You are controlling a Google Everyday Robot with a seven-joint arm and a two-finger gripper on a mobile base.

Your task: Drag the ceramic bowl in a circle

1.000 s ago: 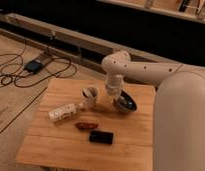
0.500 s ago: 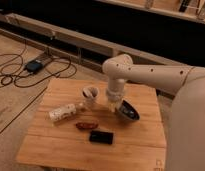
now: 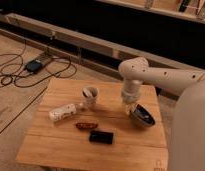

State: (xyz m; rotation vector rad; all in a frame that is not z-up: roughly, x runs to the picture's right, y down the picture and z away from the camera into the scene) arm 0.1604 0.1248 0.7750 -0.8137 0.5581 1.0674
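Observation:
The ceramic bowl (image 3: 142, 116), dark and shallow, is held tilted above the wooden table (image 3: 66, 150) near its right edge. My white arm comes in from the right and bends down. The gripper (image 3: 130, 108) is at the bowl's left rim, shut on that rim. The wrist hides part of the rim.
A white mug (image 3: 89, 96) with a dark inside stands left of the bowl. A white cylinder (image 3: 62, 112) lies on its side at the left. A brown snack (image 3: 86, 125) and a black flat object (image 3: 101, 136) lie in front. Cables (image 3: 26, 75) run across the floor at the left.
The bowl has moved through the air with the gripper toward the front right of the table, away from the mug. The other objects have stayed put.

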